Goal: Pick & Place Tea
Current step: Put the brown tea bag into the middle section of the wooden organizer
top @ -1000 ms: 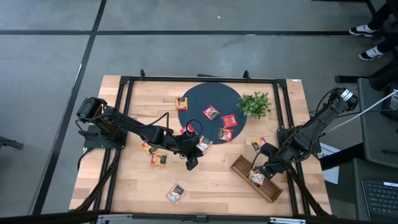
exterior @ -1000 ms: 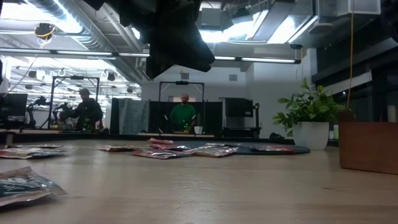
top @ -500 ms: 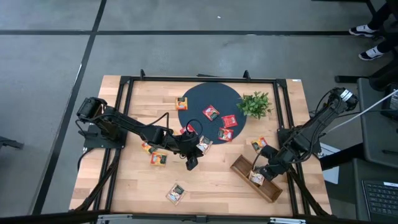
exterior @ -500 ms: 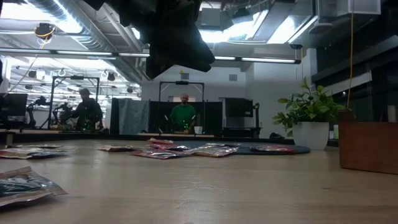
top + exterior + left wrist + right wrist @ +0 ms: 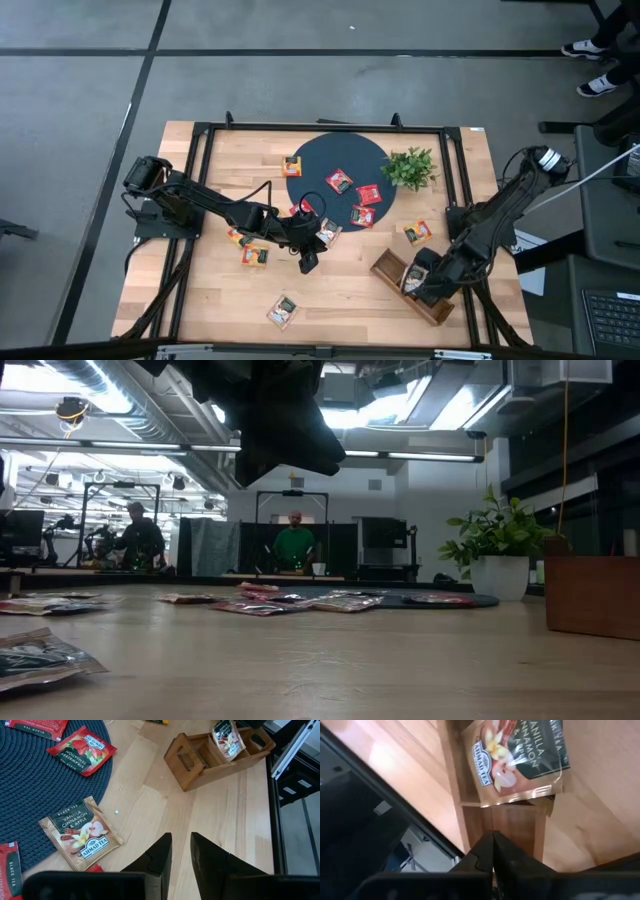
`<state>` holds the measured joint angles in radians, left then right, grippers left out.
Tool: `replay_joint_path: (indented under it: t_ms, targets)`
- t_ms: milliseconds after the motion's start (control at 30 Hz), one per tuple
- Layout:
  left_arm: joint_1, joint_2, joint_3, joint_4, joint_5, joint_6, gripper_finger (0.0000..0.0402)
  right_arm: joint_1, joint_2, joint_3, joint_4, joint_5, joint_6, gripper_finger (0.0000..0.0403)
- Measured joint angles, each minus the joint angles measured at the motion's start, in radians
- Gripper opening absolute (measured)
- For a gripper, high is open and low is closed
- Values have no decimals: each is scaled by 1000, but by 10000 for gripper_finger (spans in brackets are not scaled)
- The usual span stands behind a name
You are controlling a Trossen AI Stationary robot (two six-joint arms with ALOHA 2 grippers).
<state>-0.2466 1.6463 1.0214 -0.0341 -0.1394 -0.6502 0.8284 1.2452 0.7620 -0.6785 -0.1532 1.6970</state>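
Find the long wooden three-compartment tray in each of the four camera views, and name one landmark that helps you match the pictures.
High view: the wooden tray lies lower right on the table, under the right gripper.
Low view: a brown box at the right edge is probably it.
Left wrist view: top, right of centre.
Right wrist view: its divider fills the centre.
Shared landmark: the vanilla tea packet standing in the tray, also in the right wrist view.

Tea packets (image 5: 262, 603) scattered flat on table (image 5: 350, 670); potted plant (image 5: 497, 548) right; wooden tray (image 5: 593, 596) at edge.
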Motion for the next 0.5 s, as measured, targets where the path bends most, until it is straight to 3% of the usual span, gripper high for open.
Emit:
replay_joint_path:
  t_ms: [167,500]
  targets:
    - [0,0,0,0,0,9,68,0,29,0,1,-4,0,25]
    - [0,0,0,0,2,9,68,0,45,-1,20,26,0,6]
